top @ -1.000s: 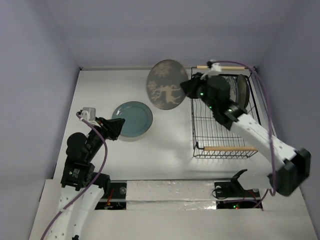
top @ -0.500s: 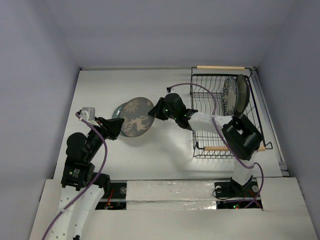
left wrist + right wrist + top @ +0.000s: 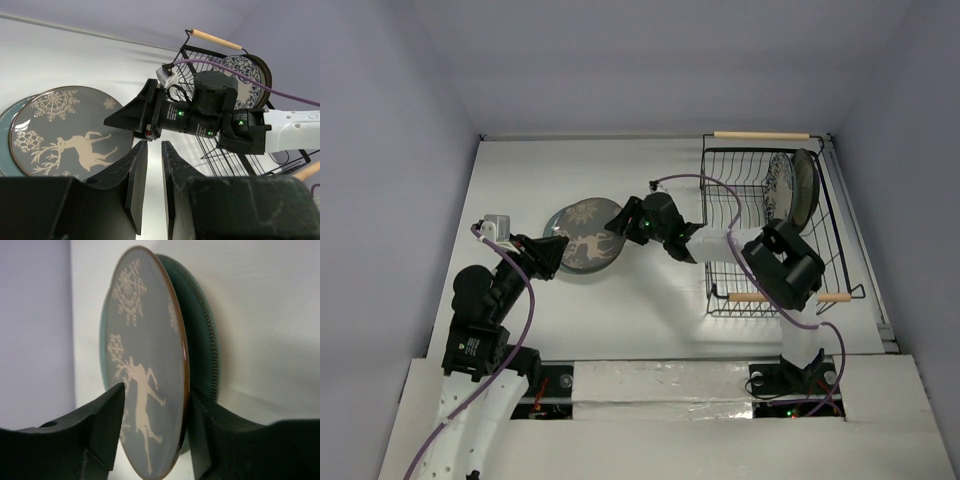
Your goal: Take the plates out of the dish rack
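The right gripper (image 3: 156,392) is parked out to the left of the black wire dish rack with the light wooden rod handles (image 3: 740,170). Over there the round grey-brown plate with the pale deer and snowflakes (image 3: 582,238) lies on top of the plain teal round plate (image 3: 202,340) on the white tabletop (image 3: 650,300). The jaws stand apart on either side of the grey-brown plate's rim, wider than the rim is thick. That looks like a let-go, not a grip.

The step reads as the set-down. Doing it well probably means opening fully, then backing straight toward the rack along the plate's plane so neither finger hooks the rim. The plate sits a bit off-centre, with teal showing on the side away from the rack. That's fine for a stack, but a nudge could slide it.

The left gripper (image 3: 154,145) hovers at the side of the stack away from the rack. Its fingers are nearly together with just a thin slit, and nothing is in it.

In the rack, two plates stand on edge at its far right end. One is a white plate with dark floral pattern (image 3: 780,190) and the other a brown-rimmed plate (image 3: 806,190) right behind it. Whether they touch is hard to tell.
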